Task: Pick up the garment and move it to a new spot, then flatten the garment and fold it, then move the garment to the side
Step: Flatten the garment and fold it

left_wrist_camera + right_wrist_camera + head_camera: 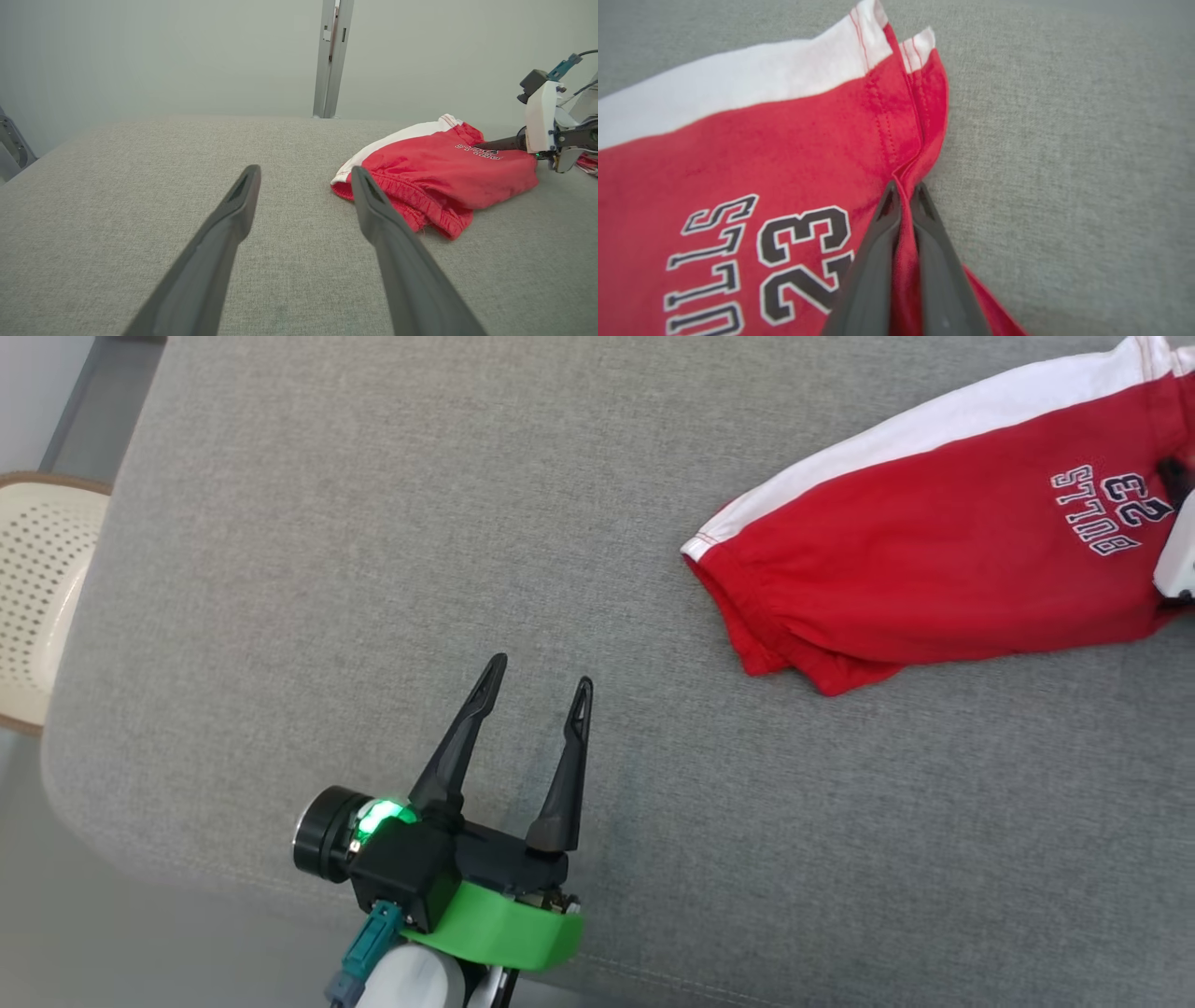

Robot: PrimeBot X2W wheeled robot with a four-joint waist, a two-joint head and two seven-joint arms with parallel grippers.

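Observation:
The garment (pixel 934 541) is a pair of red shorts with a white side stripe and dark "BULLS 23" lettering, lying on the grey cushion (pixel 467 569) at the upper right. In the right wrist view my right gripper (pixel 903 191) is shut on a pinched fold of the garment (pixel 761 154) near its hem edge. A bit of that gripper (pixel 1178 560) shows at the right border of the head view. My left gripper (pixel 540 674) stands open over bare cushion, well left of the shorts. In the left wrist view the garment (pixel 434 172) lies just beyond the right finger.
A cream perforated basket (pixel 37 597) stands off the cushion's left edge. A grey metal post (pixel 331 58) rises behind the cushion against a pale wall. Bare cushion stretches across the middle and left.

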